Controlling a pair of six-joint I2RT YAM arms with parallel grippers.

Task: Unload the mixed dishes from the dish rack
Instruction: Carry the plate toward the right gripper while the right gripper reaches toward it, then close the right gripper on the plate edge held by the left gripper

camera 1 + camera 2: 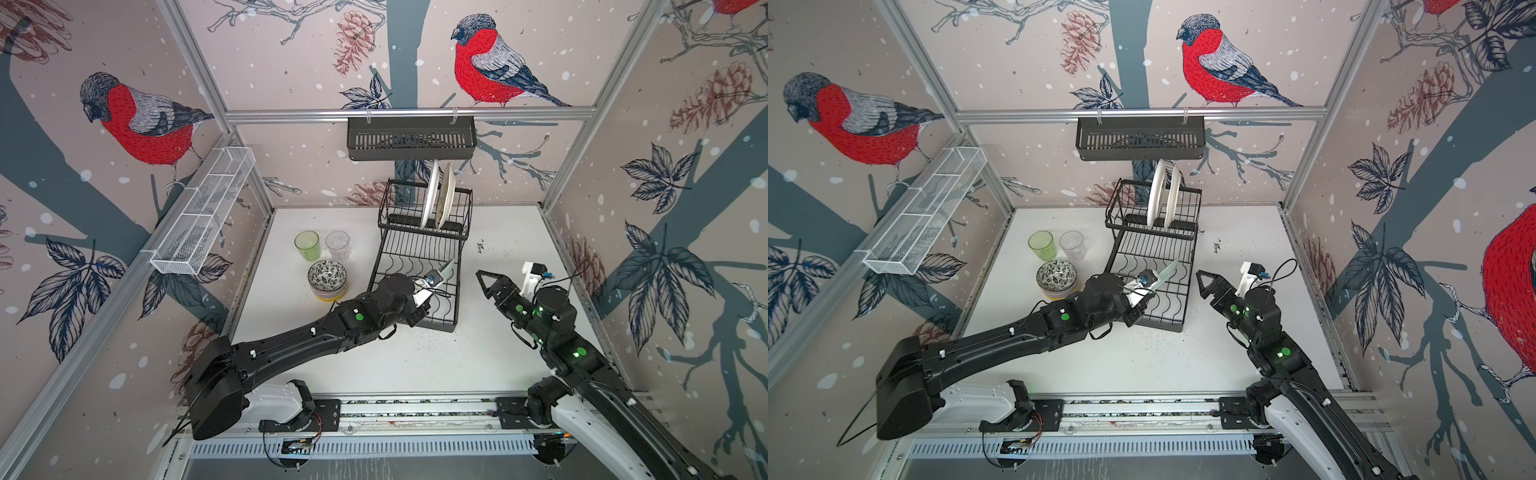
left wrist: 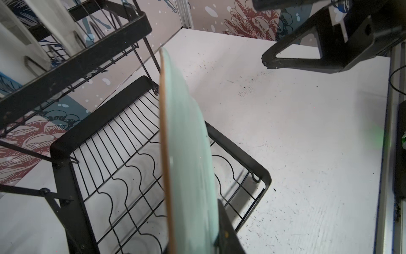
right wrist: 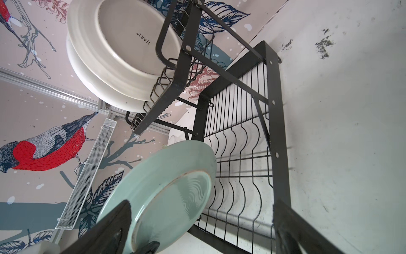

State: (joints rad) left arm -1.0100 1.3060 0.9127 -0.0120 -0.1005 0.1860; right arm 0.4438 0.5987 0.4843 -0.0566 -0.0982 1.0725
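White table: two plates racked, two glasses.

dish rack: matt black metal wire | pale green plate: glossy glazed ceramic

Walls papered pinkish-beige: red-breasted bullfinches, pine cones, dark branches. Aluminium frame rail carries black slotted basket; white mesh basket on side rail. White tabletop, scuffed, speckled.

Only one mark — "JARL", roughly, on the cream plate's underside; partly unclear.
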